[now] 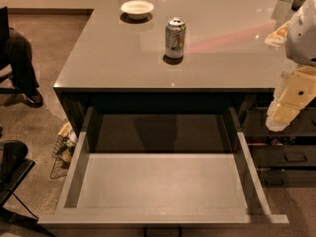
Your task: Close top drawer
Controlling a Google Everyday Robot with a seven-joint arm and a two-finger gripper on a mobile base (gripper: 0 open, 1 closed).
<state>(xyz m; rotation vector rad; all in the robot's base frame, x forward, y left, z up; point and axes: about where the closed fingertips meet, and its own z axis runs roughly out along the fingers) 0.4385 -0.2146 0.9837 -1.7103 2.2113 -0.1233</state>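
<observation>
The top drawer (163,186) stands pulled far out under the grey countertop (123,58). It is wide and deep, with a pale grey inside that holds nothing. Its front edge runs along the bottom of the view, and its small metal handle (162,230) peeks out at bottom centre. My gripper (282,116) hangs at the right edge on a white arm. It is pale yellow and points down-left, in front of the counter's front edge. It is above and to the right of the drawer's right wall and touches nothing.
A soda can (175,37) and a white bowl (137,7) stand on the countertop. Narrower dark drawers with a handle (295,157) sit to the right. A wire basket (64,149), a dark chair (12,169) and a seated person's leg (22,65) are on the left.
</observation>
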